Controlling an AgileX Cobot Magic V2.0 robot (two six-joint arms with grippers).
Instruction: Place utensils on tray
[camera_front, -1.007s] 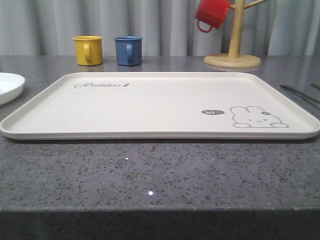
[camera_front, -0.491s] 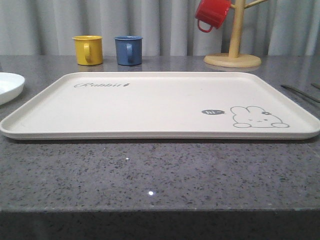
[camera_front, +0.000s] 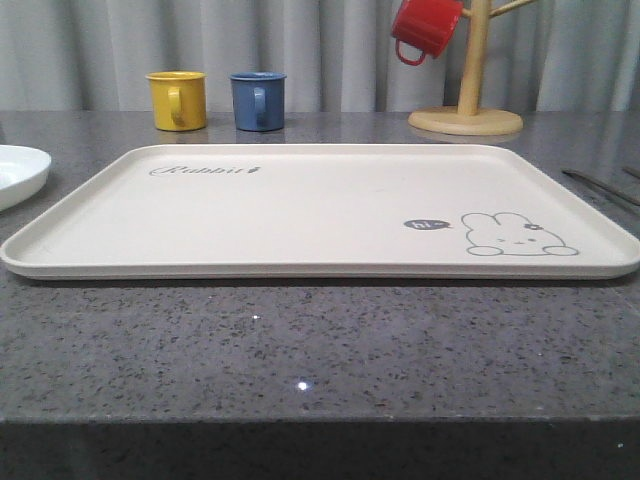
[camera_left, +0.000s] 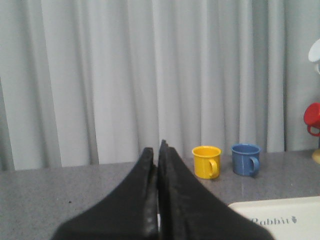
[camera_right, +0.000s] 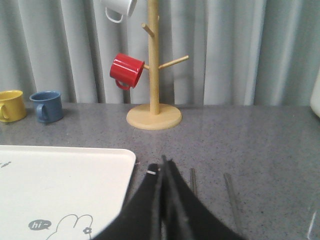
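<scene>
utensils (camera_right: 227, 192) partly hidden behind closed right gripper (camera_right: 163, 165), beside tray (camera_right: 65, 175)

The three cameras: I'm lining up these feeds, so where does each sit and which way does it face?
Front view: low at the table edge, facing forward over the tray.
Left wrist view: behind the shut left gripper, facing the curtain.
Right wrist view: behind the shut right gripper, facing the mug tree.
All share the blue mug.
</scene>
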